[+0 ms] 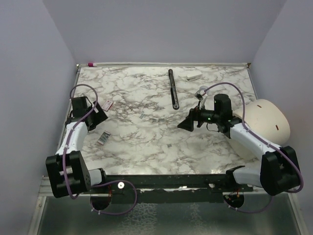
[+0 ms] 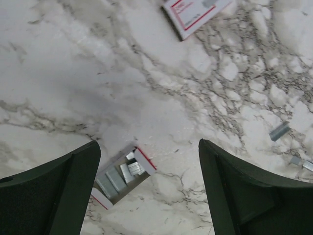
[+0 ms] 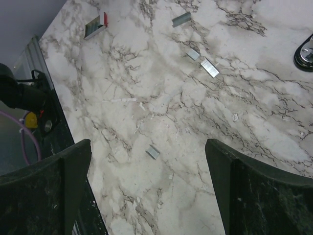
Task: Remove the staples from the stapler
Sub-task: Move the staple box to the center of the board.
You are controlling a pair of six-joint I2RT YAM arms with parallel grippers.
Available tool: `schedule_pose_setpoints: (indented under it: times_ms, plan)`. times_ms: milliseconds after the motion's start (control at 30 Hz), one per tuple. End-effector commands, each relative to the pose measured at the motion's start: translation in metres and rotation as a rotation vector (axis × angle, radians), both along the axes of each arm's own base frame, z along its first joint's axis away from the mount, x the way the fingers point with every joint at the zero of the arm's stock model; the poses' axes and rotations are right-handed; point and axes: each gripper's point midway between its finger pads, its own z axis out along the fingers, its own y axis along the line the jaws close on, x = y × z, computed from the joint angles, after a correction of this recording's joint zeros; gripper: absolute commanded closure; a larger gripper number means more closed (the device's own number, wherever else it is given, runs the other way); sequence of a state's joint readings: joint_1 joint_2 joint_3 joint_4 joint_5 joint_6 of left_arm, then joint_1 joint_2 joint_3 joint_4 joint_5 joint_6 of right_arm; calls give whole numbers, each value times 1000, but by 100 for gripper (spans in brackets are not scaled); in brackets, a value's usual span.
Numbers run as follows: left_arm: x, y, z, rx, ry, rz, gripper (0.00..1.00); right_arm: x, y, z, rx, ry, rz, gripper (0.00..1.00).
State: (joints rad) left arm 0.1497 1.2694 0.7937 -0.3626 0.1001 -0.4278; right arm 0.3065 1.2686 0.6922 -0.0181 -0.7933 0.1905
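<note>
The red-and-white staple box (image 2: 120, 176) lies open on the marble, with grey strips of staples (image 2: 117, 178) in its tray. It rests just inside my left gripper's left finger (image 2: 54, 191). My left gripper (image 2: 149, 188) hovers open above the marble, with nothing between its fingers. In the top view the staple box (image 1: 103, 138) lies near the table's left side, below the left gripper (image 1: 99, 117). Loose staples (image 3: 152, 152) are scattered over the marble. My right gripper (image 3: 146, 191) hangs open over bare marble near mid-table (image 1: 185, 125).
A second flat red-and-white piece (image 2: 193, 12) lies beyond the left gripper. A long black bar (image 1: 172, 89) and a small white block (image 1: 193, 76) lie at the back. A white dome (image 1: 266, 120) sits at the right edge. More loose staples (image 2: 279, 131) lie to the right.
</note>
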Motion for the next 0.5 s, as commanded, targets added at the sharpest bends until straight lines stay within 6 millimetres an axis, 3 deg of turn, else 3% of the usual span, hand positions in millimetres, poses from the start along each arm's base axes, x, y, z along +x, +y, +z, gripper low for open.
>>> schedule_pose_setpoints:
  times_ms: [0,67,300,467]
  plan:
    - [-18,13,-20,-139,34,127,16,-9,8,24,78,-61,62,0]
    - [-16,16,-30,-203,31,156,15,-11,9,25,84,-60,70,0]
    - [-13,1,-59,-309,87,109,19,-14,8,30,92,-77,73,0]
    - [-22,-7,-60,-329,107,92,20,-13,9,28,94,-72,74,0]
